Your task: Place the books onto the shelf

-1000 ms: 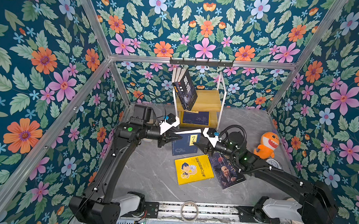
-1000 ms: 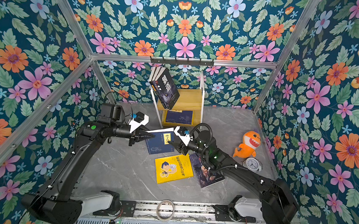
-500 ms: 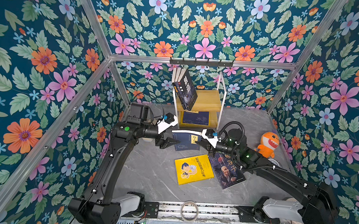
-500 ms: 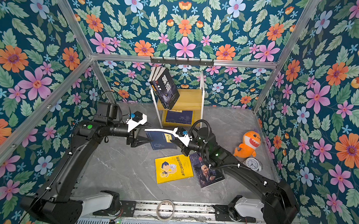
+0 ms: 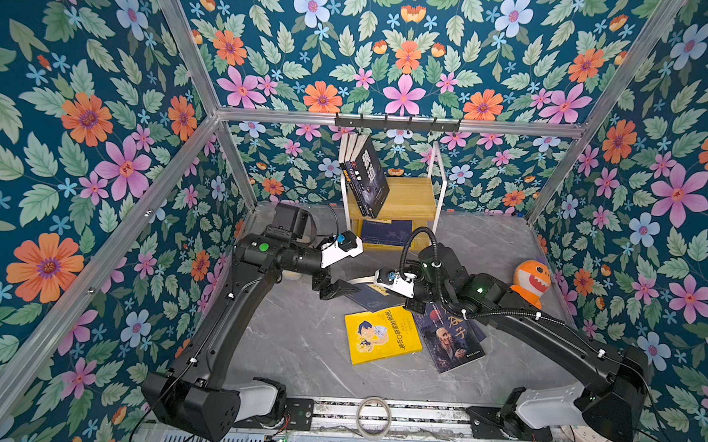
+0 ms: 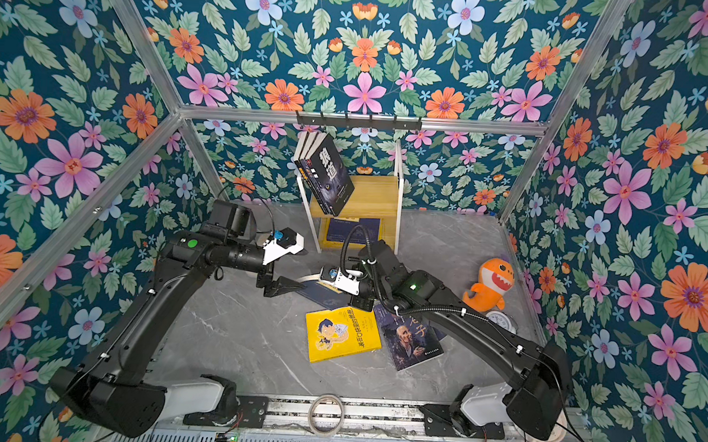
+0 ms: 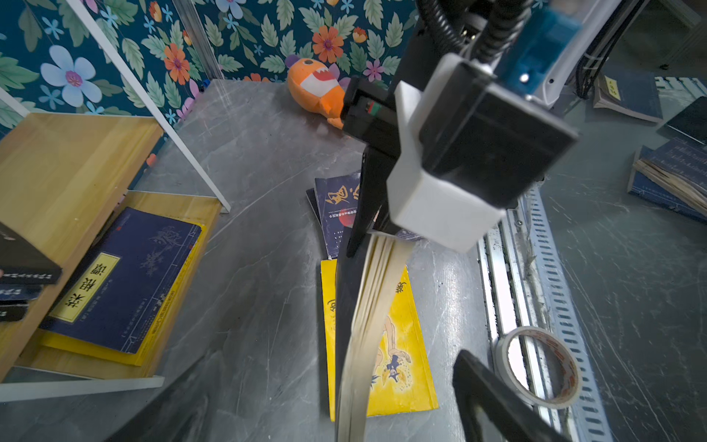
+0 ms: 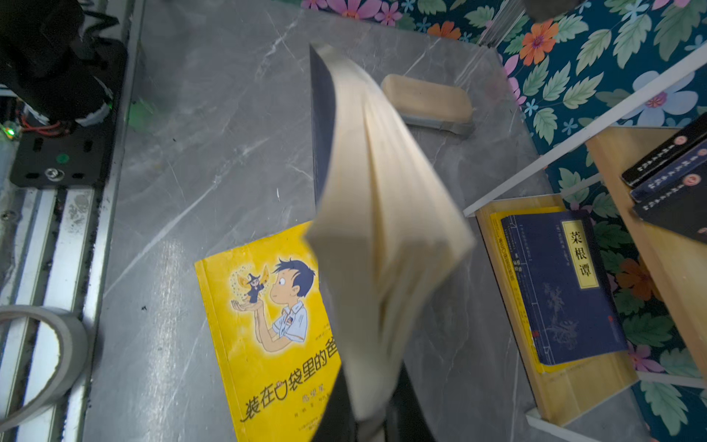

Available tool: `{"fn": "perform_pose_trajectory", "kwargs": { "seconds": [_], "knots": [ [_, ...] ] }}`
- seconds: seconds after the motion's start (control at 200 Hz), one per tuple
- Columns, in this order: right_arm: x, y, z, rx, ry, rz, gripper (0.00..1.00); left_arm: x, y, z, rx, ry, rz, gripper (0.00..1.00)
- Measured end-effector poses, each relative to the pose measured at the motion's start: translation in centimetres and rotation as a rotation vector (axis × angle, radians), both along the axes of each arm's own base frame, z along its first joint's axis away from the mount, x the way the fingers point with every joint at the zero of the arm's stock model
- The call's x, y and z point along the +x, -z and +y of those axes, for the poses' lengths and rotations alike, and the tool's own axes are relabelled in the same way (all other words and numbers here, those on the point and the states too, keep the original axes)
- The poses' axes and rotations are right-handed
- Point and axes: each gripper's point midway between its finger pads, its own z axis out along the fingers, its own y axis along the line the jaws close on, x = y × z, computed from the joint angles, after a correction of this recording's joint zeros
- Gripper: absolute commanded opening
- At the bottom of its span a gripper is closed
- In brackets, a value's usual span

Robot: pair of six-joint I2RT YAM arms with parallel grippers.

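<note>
The right tool [image 8: 369, 417] is clamping a navy book [image 8: 382, 229] aloft, while the left tool [image 5: 342, 289] is gaping at its free end. The next move is probably the left tool closing on that end, then the right one letting go.

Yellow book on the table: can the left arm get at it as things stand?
Probably yes. The left tool is open and close by, and the yellow book lies mostly bare; only the navy book, held by the right tool, hangs over its far edge.
</note>
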Motion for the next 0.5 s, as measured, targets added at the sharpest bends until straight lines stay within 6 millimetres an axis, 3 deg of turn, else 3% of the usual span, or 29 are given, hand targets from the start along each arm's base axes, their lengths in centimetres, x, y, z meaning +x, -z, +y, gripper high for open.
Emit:
{"fn": "perform_pose_trajectory", "kwargs": {
  "seconds": [0.115, 0.215, 0.315, 0.44, 0.5],
  "knots": [
    [-0.4, -0.1, 0.3, -0.029, -0.019, -0.009, 0.00, -0.3, 1.3, -0.2, 0.015, 0.007, 0.027, 0.85],
    [-0.3, -0.3, 0.2, -0.040, -0.013, -0.014, 0.00, -0.8, 2.3, -0.6, 0.026, 0.020, 0.063, 0.72],
    [-0.4, -0.7, 0.3, -0.034, -0.021, -0.021, 0.00, -1.0, 2.8, -0.7, 0.029, 0.025, 0.073, 0.50],
    [-0.6, -0.8, 0.3, -0.029, -0.024, -0.021, 0.00, -1.0, 2.9, -0.9, 0.022, 0.020, 0.089, 0.04],
    [-0.5, -0.9, 0.2, -0.025, -0.013, -0.019, 0.00, -0.9, 2.9, -1.0, 0.015, 0.019, 0.082, 0.00]
  ]
}}
